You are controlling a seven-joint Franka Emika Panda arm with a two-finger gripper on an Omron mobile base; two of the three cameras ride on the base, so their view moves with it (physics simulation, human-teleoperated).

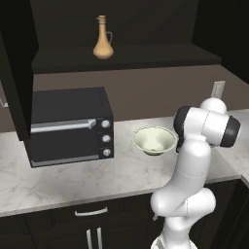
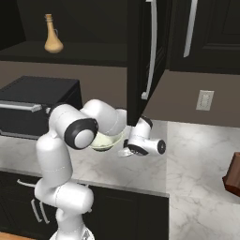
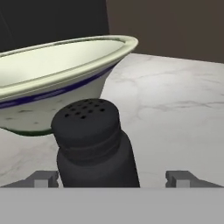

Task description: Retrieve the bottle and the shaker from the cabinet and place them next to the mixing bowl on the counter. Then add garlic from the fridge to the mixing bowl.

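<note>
With the shaker (image 3: pixel 92 144) standing upright on the desk (image 3: pixel 175 109) right beside the mixing bowl (image 3: pixel 57 74), step one of the task looks basically done. Hand view shows the two finger tips (image 3: pixel 43 179) spread wide on either side of the shaker, with clear gaps to its body, so the jaws are open and gripping nothing. Shaker sits between them, close under the bowl's flaring rim (can't tell whether it actually touches the bowl's side).

Status as I read it:
- Shaker: out of the cabinet (image 1: pixel 121 58), set down next to the bowl. Done, pending the hand backing off without knocking it over.
- Bottle (image 1: pixel 103 39): tan flask upright on the cabinet shelf, above the black microwave oven (image 1: pixel 70 126). Not yet fetched.
- Garlic: nothing visible in the bowl from the left base view, whose inside looks bare. Fridge trip is still to come.

Arm is folded low over the desk in the right base view, wrist down by the bowl (image 2: pixel 105 140) next to the open cabinet door (image 2: pixel 143 61).

Roughly a third through, by my judgement. Next up is probably clearing the hand from the shaker, then reaching up for the bottle on the shelf.
</note>
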